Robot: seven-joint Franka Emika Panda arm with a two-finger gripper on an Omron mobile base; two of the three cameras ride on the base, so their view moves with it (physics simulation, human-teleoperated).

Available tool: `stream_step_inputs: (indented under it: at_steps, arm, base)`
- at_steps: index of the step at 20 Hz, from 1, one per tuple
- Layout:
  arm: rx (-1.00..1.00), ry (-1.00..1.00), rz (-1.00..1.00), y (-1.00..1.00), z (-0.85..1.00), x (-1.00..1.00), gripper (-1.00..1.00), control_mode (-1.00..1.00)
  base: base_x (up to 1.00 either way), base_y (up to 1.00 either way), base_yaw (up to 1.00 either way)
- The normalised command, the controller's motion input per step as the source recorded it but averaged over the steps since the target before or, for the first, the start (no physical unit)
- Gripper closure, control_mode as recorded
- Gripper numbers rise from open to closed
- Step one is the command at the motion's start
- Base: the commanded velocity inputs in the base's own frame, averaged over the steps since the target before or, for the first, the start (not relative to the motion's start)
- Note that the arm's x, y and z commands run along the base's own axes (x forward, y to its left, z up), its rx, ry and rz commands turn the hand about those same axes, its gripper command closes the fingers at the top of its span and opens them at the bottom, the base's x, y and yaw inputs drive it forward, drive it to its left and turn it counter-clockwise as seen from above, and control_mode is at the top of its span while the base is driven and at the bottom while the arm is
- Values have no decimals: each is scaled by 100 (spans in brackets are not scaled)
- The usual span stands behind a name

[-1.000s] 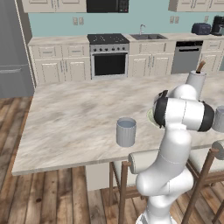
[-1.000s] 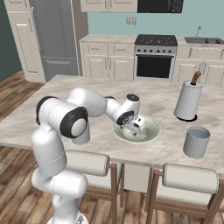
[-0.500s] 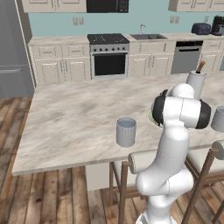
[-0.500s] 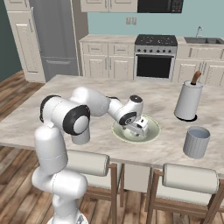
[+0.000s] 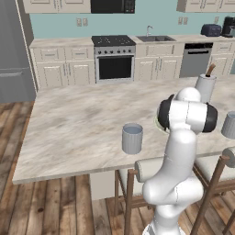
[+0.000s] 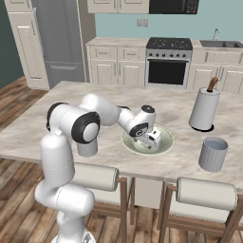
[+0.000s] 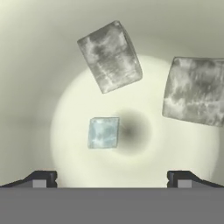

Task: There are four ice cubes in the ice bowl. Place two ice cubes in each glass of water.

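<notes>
Pale ice cube [image 7: 103, 132] beyond pincer [image 7: 111, 178] tips, seemingly

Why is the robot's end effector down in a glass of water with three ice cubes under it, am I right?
Not quite. The end effector is down in the ice bowl, not a glass. The right base view shows it there, and the hand view shows the three ice cubes under it on the bowl's pale floor.

Right ice cube [image 7: 196, 91] (edge-cropped)
</notes>
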Motion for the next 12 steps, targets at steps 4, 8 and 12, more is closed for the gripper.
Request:
stream_step_inputs:
  at_steps: [4, 8, 12]
  arm:
    - [0, 0, 0, 0, -8, 14, -100, -100]
    - [0, 0, 0, 0, -4, 15, -100, -100]
    - [0, 0, 0, 0, -6, 15, -100, -100]
  base:
    - [0, 0, 0]
    - [0, 0, 0]
    - [0, 0, 0]
